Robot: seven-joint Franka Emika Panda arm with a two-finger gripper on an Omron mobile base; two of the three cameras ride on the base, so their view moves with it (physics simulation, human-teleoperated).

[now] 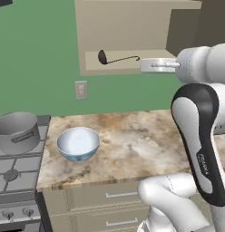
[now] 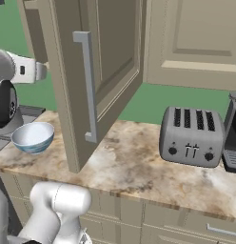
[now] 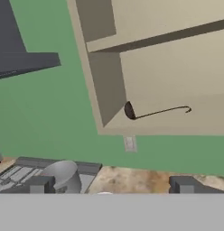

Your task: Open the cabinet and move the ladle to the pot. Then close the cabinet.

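Note:
The cabinet (image 1: 123,31) stands open, its door (image 2: 98,71) with the long silver bar handle (image 2: 86,86) swung out over the counter. On its bottom shelf lies the dark slim ladle (image 1: 116,58), scoop end to the left, also in the hand view as the ladle (image 3: 154,111). The grey pot (image 1: 17,131) sits on the stove at the left, seen low in the hand view as the pot (image 3: 64,176). My gripper (image 3: 111,186) is open and empty. It hangs in front of the shelf, just right of the ladle's handle tip and apart from it (image 1: 142,66).
A white-and-blue bowl (image 1: 78,143) rests on the marble counter (image 1: 132,140) beside the stove (image 1: 14,174). A silver toaster (image 2: 192,136) stands at the right. A wall outlet (image 1: 81,89) sits under the cabinet. Drawers run below the counter edge.

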